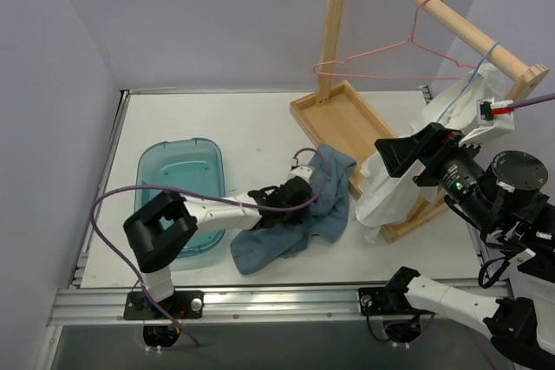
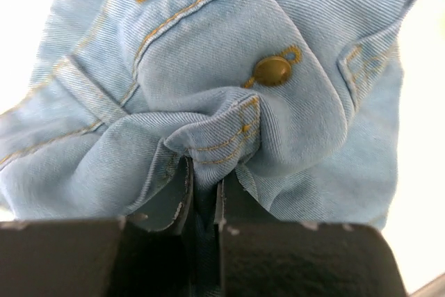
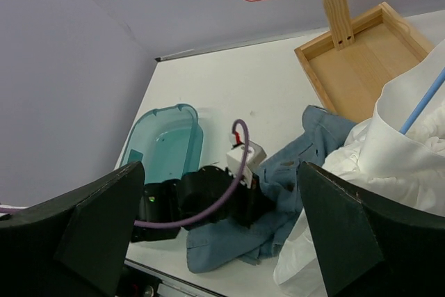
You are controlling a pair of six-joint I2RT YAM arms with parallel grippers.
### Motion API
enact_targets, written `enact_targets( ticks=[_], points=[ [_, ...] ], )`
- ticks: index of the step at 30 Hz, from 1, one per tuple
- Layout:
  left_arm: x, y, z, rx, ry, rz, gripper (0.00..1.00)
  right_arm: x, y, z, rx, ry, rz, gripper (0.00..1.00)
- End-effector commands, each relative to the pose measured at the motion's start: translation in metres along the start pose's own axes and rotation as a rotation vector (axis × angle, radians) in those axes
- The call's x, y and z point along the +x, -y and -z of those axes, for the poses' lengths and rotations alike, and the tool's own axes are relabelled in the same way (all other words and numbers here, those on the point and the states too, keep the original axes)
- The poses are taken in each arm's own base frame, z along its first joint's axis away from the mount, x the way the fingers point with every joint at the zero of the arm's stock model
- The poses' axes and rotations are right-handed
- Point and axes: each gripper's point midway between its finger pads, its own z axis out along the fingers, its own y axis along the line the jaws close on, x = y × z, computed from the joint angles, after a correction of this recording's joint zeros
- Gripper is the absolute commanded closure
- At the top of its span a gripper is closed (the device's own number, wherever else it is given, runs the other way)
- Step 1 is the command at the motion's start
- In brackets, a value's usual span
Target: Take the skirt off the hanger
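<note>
The white, crinkly pleated fabric skirt [image 1: 381, 197] hangs from the thin light-blue wire hanger [image 1: 473, 75] just beside the right gripper [image 1: 390, 160], whose wide-open, empty jaws seem poised to take it, while the left gripper [image 2: 204, 189] pinches a fold of the blue denim buttoned garment [image 2: 292, 26], probably to move it aside.

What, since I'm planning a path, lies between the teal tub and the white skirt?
A crumpled blue denim garment, pinched by the left gripper, lies there; the top view shows it.
</note>
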Motion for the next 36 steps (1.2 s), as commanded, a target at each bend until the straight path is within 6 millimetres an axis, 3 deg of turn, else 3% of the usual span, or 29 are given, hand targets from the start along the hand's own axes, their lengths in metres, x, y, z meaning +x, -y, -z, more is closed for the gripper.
enact_targets(
  ticks=[1, 3, 4, 6, 8, 9, 10, 13, 16, 18, 20, 23, 31, 36],
  points=[
    [-0.073, -0.013, 0.068, 0.017, 0.118, 0.070, 0.98, -0.006, 0.004, 0.000, 0.022, 0.036, -0.013, 0.12],
    [-0.105, -0.022, 0.103, 0.004, 0.186, 0.067, 0.98, -0.008, 0.005, 0.000, 0.027, 0.046, -0.012, 0.12],
    [-0.142, -0.021, 0.139, 0.026, 0.280, 0.059, 0.98, -0.008, 0.005, 0.000, 0.028, 0.047, -0.012, 0.12],
    [-0.165, -0.045, 0.172, -0.035, 0.321, 0.055, 0.98, -0.009, 0.003, -0.002, 0.023, 0.045, -0.010, 0.12],
    [-0.193, -0.062, 0.221, -0.055, 0.396, 0.055, 0.98, -0.008, 0.002, -0.004, 0.019, 0.043, -0.010, 0.12],
    [-0.200, -0.072, 0.236, -0.073, 0.417, 0.056, 0.98, -0.008, 0.000, -0.005, 0.015, 0.042, -0.010, 0.12],
    [-0.209, -0.091, 0.264, -0.108, 0.456, 0.081, 0.98, -0.007, 0.000, -0.006, 0.014, 0.038, -0.009, 0.12],
    [-0.214, -0.129, 0.313, -0.211, 0.525, 0.103, 0.98, -0.006, -0.002, -0.008, 0.005, 0.040, -0.009, 0.12],
    [-0.217, -0.144, 0.358, -0.234, 0.621, 0.105, 0.98, -0.005, -0.002, -0.010, -0.001, 0.040, -0.005, 0.12],
    [-0.213, -0.155, 0.375, -0.268, 0.633, 0.126, 0.98, -0.004, -0.004, -0.013, -0.004, 0.037, -0.005, 0.12],
    [-0.204, -0.159, 0.380, -0.278, 0.612, 0.141, 0.98, -0.002, -0.008, -0.017, -0.016, 0.027, 0.002, 0.12],
    [-0.190, -0.160, 0.370, -0.277, 0.567, 0.168, 0.98, -0.001, -0.012, -0.020, -0.029, 0.019, 0.009, 0.12],
    [-0.146, -0.188, 0.337, -0.370, 0.448, 0.221, 0.98, -0.001, -0.011, -0.017, -0.032, 0.013, 0.024, 0.12],
    [-0.141, -0.202, 0.351, -0.450, 0.418, 0.270, 0.98, -0.009, -0.016, -0.013, -0.049, 0.026, 0.023, 0.12]
  ],
)
